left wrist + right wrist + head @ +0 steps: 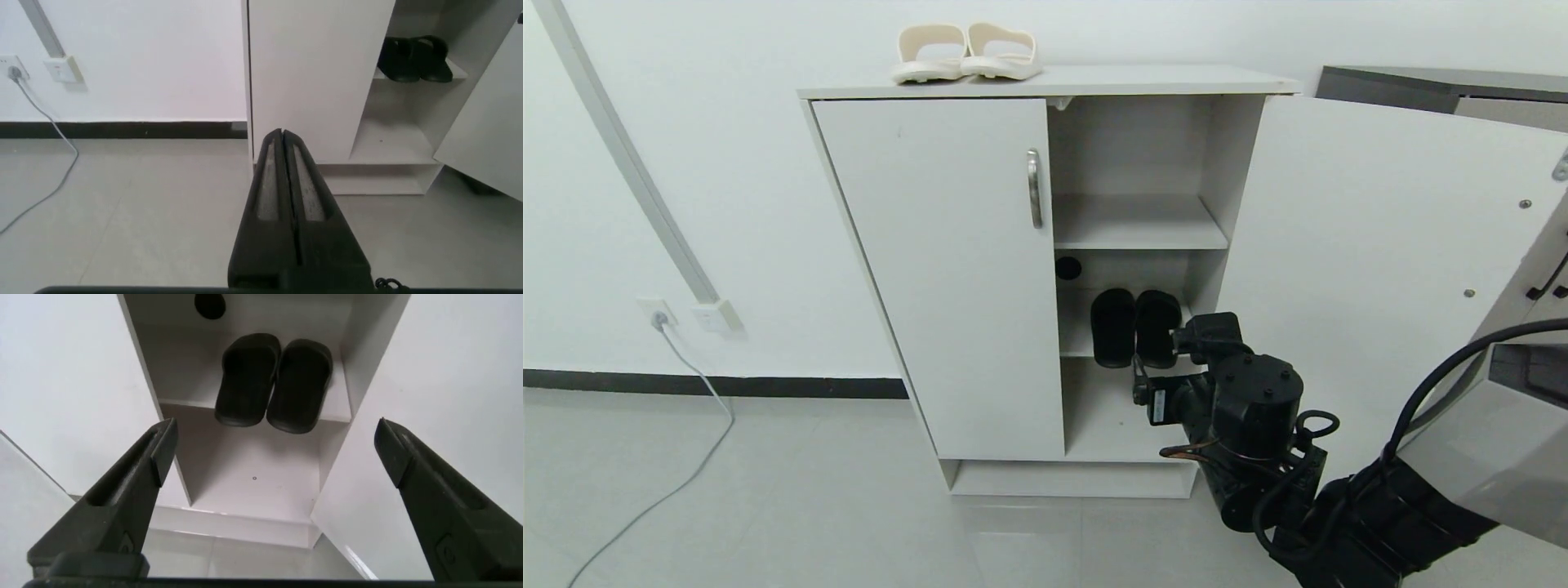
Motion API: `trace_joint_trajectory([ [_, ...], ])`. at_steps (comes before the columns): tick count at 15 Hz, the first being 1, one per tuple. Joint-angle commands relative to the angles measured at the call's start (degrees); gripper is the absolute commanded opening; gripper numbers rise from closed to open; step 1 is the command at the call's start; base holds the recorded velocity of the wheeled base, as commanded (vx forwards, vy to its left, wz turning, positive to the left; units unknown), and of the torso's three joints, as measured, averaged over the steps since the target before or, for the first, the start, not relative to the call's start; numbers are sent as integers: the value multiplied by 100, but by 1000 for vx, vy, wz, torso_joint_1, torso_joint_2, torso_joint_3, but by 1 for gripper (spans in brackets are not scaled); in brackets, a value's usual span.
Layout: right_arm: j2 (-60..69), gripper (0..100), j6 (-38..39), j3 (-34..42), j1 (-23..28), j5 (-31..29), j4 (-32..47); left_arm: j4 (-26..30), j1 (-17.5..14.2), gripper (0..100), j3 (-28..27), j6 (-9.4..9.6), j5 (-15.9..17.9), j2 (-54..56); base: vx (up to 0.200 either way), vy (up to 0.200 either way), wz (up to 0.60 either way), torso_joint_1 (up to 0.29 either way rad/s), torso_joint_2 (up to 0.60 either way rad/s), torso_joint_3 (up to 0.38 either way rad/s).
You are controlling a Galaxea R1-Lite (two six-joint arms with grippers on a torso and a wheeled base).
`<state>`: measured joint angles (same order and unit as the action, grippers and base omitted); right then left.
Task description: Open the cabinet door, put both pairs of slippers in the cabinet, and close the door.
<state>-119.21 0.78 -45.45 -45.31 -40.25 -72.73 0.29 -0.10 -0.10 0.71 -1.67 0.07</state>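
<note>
Cream slippers (968,55) atop cabinet (931,269) in head view; black slippers (263,380) shelved; right gripper (274,429) wide, left gripper (283,135) seemingly closed.

Black slippers (1135,327) on middle shelf (1074,331)

Right arm (1258,425) is mostly matte black: round joint cap (1255,394) with small screws around its face, thin cables looped beside it, and one thick black cable (1503,330) arcing off behind. My right gripper (274,433) has two long tapered black fingers (122,506). My left gripper (282,140) is black, with a grey strip down each finger.
</note>
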Motion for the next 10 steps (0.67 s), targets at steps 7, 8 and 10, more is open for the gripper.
trace_joint_trajectory([
  [7,3,100,-25,141,5,9,-75,6,1,0,1,8,26,-7,0,171,0,2,1,2],
  [8,3,100,-34,168,-4,9,-110,6,1,0,1,8,26,-7,0,200,0,12,7,-2],
  [10,12,100,-43,212,-4,9,-136,6,1,0,1,0,26,-7,0,200,0,0,-5,7],
])
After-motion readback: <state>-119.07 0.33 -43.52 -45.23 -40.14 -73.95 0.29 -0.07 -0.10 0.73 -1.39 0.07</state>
